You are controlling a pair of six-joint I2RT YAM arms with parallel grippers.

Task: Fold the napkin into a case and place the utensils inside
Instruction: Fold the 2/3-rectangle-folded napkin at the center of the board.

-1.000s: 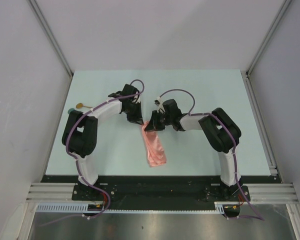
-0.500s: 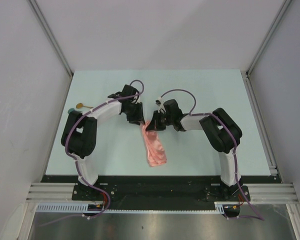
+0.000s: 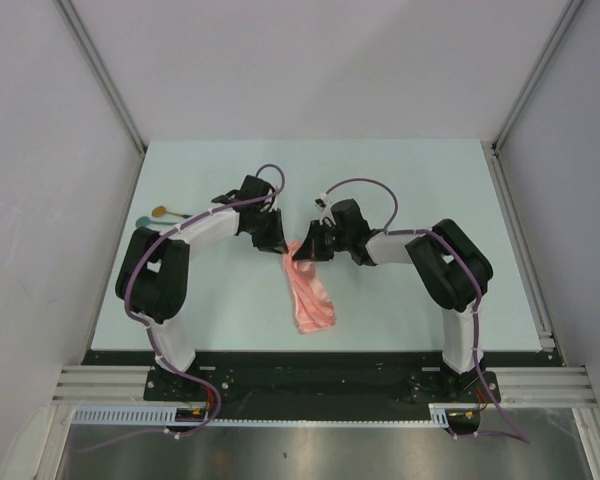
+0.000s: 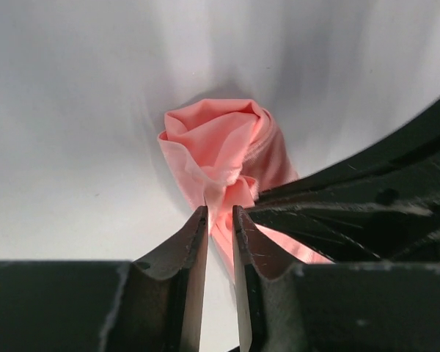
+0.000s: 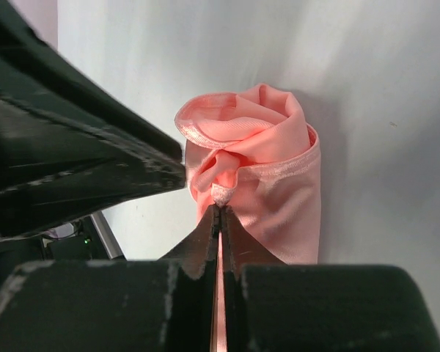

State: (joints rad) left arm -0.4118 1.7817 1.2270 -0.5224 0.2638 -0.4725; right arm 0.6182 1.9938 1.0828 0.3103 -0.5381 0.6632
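The salmon-pink napkin (image 3: 309, 297) lies as a narrow folded case shape in the middle of the table, its far end gathered and lifted. My left gripper (image 3: 277, 244) is slightly open at the left side of that far end, its tips (image 4: 220, 213) not yet gripping the cloth. My right gripper (image 3: 301, 251) is shut on a bit of hem on the right side (image 5: 220, 207). The bunched napkin end shows in the left wrist view (image 4: 224, 139) and in the right wrist view (image 5: 271, 165). The two spoons, one with a golden-brown bowl (image 3: 160, 211) and one with a teal bowl (image 3: 143, 220), lie far left.
The pale table (image 3: 410, 190) is fenced by side rails (image 3: 515, 230) and white walls. The two grippers sit nearly touching over the napkin's far end. The spoons lie close to the left edge, behind my left arm's elbow (image 3: 155, 270).
Both grippers have shifted slightly at the napkin's far end, and the right arm's elbow has moved a little to the right. The spoons have not moved.
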